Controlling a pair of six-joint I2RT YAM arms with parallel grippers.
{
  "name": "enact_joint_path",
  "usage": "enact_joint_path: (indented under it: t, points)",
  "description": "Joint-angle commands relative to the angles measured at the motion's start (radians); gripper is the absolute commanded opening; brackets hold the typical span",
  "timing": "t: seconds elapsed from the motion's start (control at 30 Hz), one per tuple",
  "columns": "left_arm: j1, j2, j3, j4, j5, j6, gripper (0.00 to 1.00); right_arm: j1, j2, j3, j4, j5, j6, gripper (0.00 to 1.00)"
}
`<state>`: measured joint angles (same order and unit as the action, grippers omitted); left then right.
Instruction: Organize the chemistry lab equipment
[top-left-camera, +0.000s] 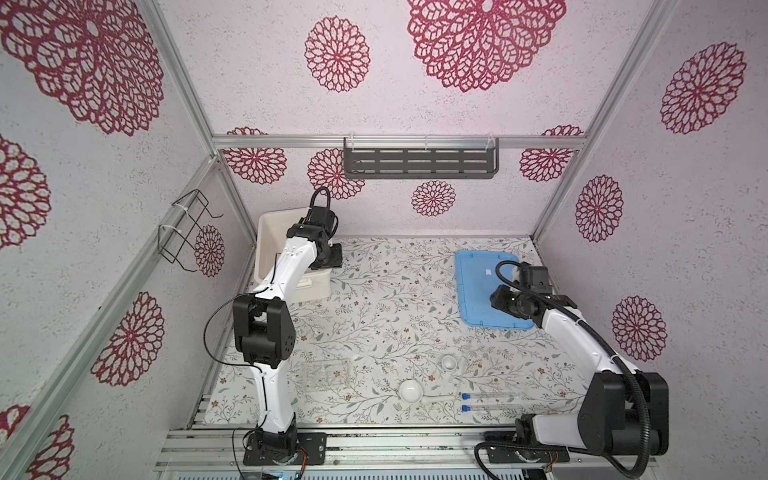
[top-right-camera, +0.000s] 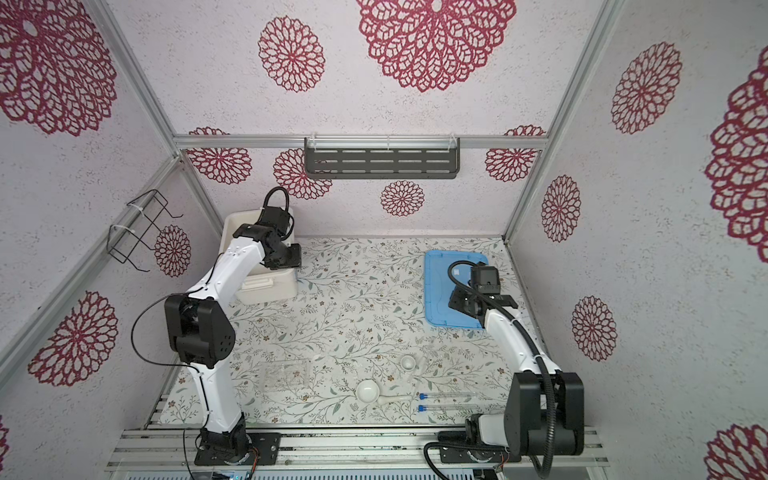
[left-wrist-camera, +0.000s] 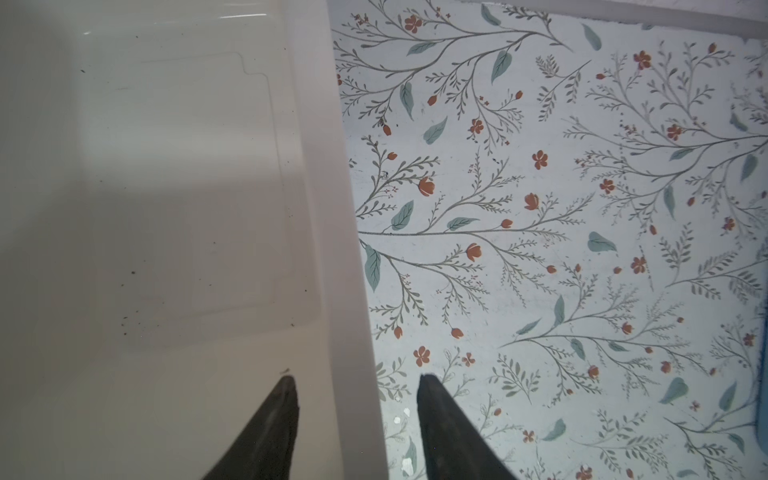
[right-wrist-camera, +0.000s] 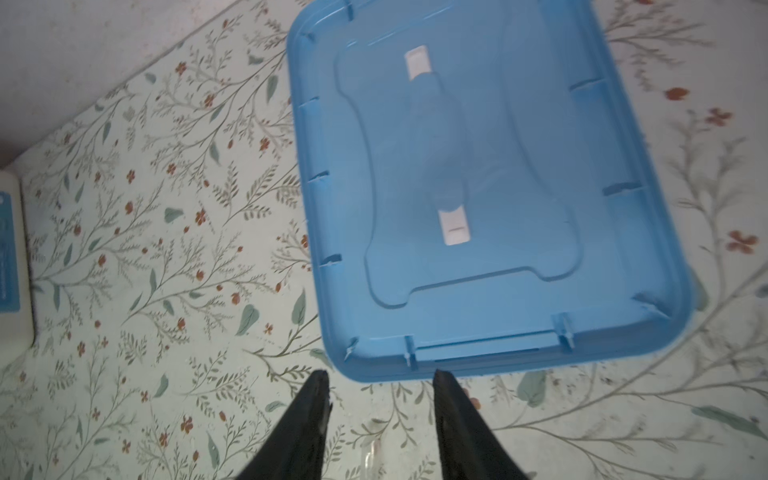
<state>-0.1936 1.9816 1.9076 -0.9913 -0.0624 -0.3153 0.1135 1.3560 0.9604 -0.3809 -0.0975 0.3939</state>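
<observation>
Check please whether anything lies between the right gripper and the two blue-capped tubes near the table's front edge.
Something see-through does. The right gripper hangs open over the near edge of the blue lid; from there to the two blue-capped tubes a clear item shows on the floral table. The small white bowl sits left of that line.

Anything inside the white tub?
The white tub shows a bare floor with dark specks in the left wrist view. The rest is outside that view, and the left arm partly covers it in both top views.
</observation>
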Motion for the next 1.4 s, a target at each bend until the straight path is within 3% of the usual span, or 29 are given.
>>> enact_joint_path:
  t: [0.0, 0.23, 0.53, 0.6, 0.63, 0.67, 0.7, 0.77, 0.83, 0.97, 1.37]
  points:
    - [0.003, -0.107, -0.012, 0.015, 0.03, -0.006, 0.59, 0.115, 0.019, 0.052, -0.028, -0.024, -0.072, 0.45]
    - [0.038, -0.215, -0.075, 0.033, 0.1, -0.047, 0.69, 0.51, 0.135, 0.136, 0.003, 0.009, -0.203, 0.47]
    - [0.211, -0.495, -0.341, 0.175, 0.323, -0.155, 0.76, 0.964, 0.266, 0.274, 0.084, 0.156, -0.641, 0.6]
    - [0.251, -0.557, -0.387, 0.173, 0.354, -0.158, 0.77, 1.003, 0.27, 0.271, 0.139, 0.076, -0.741, 0.68]
    - [0.267, -0.582, -0.409, 0.17, 0.361, -0.157, 0.79, 1.012, 0.27, 0.257, 0.18, 0.027, -0.79, 0.76]
    - [0.284, -0.613, -0.433, 0.165, 0.365, -0.153, 0.81, 1.02, 0.269, 0.225, 0.24, -0.019, -0.842, 0.97]
    - [0.3, -0.639, -0.454, 0.159, 0.362, -0.147, 0.82, 1.027, 0.269, 0.181, 0.33, -0.04, -0.871, 0.99]
    - [0.328, -0.684, -0.492, 0.151, 0.346, -0.133, 0.85, 1.03, 0.269, 0.099, 0.483, -0.039, -0.877, 0.99]
    - [0.36, -0.716, -0.532, 0.152, 0.341, -0.126, 0.86, 1.03, 0.295, 0.082, 0.51, -0.073, -0.929, 0.99]
    - [0.4, -0.751, -0.573, 0.152, 0.349, -0.108, 0.86, 1.029, 0.433, 0.237, 0.303, -0.122, -1.011, 0.99]
    - [0.406, -0.754, -0.625, 0.188, 0.354, -0.103, 0.88, 1.022, 0.645, 0.428, 0.162, -0.174, -0.94, 0.99]
